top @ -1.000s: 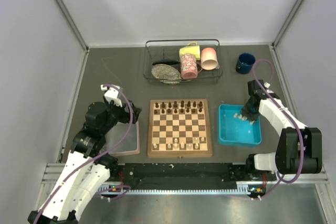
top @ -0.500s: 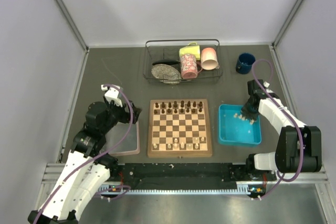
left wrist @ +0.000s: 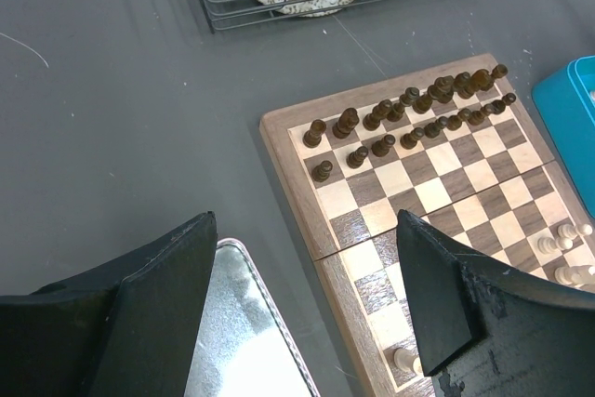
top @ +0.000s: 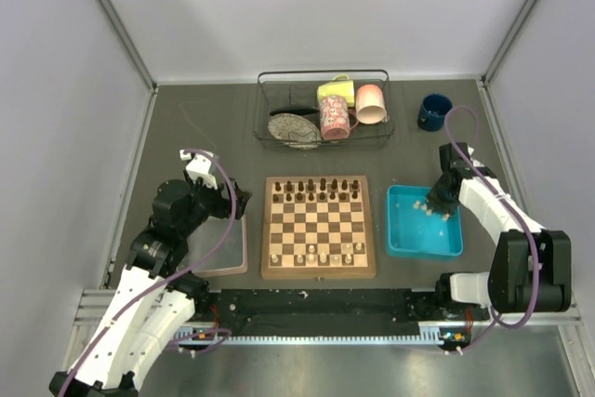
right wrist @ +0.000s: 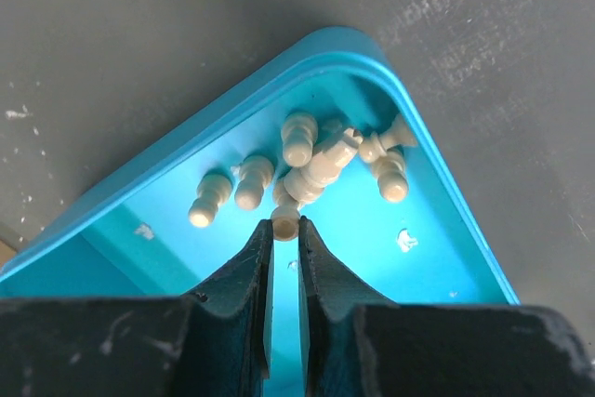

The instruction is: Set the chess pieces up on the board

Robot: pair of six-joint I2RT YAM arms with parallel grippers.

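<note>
The wooden chessboard (top: 319, 226) lies at the table's middle, dark brown pieces (top: 316, 189) on its far rows and a few cream pieces (top: 325, 253) on its near rows. It also shows in the left wrist view (left wrist: 437, 183). Several cream pieces (right wrist: 316, 166) lie piled in a corner of the blue tray (right wrist: 186, 151). My right gripper (right wrist: 284, 226) is down in that tray (top: 423, 244), its fingertips shut on a cream piece (right wrist: 284, 221) at the pile's edge. My left gripper (left wrist: 307, 267) is open and empty, above the gap between the clear tray (left wrist: 242, 323) and the board.
A wire basket (top: 322, 109) at the back holds mugs and a plate. A dark blue mug (top: 433, 111) stands at the back right. The clear pinkish tray (top: 219, 244) lies left of the board. Metal walls bound the table at the back, left and right.
The right gripper has shifted slightly within the blue tray's far corner. The left arm has not visibly moved.
</note>
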